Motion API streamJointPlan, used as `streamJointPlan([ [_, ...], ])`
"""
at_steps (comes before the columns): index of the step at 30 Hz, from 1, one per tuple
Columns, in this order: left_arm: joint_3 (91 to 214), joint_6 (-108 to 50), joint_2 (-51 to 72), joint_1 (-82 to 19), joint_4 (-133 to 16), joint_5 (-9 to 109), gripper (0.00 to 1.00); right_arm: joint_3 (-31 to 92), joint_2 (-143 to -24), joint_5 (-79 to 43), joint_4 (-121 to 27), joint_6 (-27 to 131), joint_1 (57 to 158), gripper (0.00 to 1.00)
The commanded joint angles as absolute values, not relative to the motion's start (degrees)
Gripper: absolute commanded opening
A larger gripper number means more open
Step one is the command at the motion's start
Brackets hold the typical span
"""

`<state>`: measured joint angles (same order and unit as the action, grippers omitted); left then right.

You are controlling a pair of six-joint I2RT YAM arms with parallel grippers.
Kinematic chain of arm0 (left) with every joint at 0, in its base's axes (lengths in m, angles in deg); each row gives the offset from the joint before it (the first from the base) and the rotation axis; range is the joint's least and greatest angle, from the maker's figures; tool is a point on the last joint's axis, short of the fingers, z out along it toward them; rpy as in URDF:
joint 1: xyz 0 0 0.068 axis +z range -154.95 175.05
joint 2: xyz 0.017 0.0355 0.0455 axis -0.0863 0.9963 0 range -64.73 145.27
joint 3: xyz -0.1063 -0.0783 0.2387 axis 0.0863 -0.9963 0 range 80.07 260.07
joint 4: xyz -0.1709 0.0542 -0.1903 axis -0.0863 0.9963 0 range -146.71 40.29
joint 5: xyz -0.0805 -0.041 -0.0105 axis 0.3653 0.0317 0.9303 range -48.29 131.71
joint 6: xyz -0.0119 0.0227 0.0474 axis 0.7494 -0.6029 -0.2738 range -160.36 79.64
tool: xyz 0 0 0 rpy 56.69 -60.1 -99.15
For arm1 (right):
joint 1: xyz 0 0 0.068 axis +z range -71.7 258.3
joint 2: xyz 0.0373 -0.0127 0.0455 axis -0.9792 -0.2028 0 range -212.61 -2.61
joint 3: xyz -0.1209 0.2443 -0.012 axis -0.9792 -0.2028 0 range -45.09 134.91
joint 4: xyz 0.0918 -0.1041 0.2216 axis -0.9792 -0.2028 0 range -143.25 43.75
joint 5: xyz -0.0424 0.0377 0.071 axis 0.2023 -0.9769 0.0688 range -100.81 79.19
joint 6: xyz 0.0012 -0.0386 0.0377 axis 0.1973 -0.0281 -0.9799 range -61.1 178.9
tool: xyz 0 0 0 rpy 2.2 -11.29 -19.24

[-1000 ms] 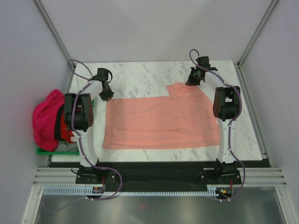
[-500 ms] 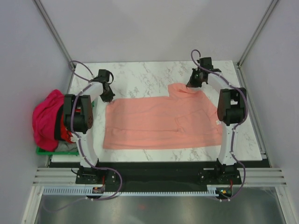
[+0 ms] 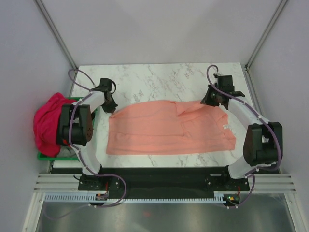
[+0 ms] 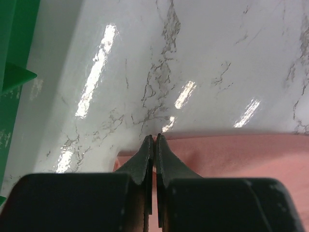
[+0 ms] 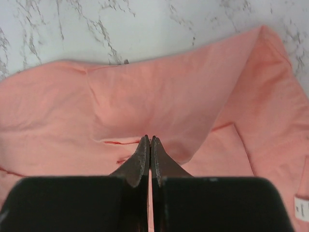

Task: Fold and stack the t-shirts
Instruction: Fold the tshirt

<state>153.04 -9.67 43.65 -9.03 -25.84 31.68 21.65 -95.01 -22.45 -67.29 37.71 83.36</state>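
Cloth first: the salmon-pink t-shirt (image 3: 164, 133) lies spread across the tabletop (image 3: 145, 77). Its near hem is flat and straight and the near side is already folded in lengthwise, so the folding looks partly done. Off to the left, the magenta t-shirt (image 3: 47, 121) sits heaped in the green crate (image 3: 44, 155), unfolded, and there is no stack yet. By this reading, most of the work is left to do.

Further back, the far edge is where the action is. The left hand (image 3: 111, 107) is pressed together at the shirt's far-left corner, tips right on the cloth's edge, and appears to pinch it. The right hand (image 3: 209, 99) is clamped on the far-right part, where the fabric bunches into a raised crease. Both hands sit at the far edge, with the shirt's body stretching from them toward the near edge.
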Motion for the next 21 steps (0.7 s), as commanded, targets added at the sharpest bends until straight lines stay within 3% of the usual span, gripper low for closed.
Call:
streamJointPlan([
  [1,151.8,-9.6,40.3,-8.6,-28.1,30.5,0.02,16.2,-86.7,-19.8,-65.9,38.7,83.6,0.00],
  [21,146.7,-12.1,31.3,-7.5,-28.9,30.3,0.02,3.8,-61.3,-13.7,-75.1,32.9,83.6,0.00],
])
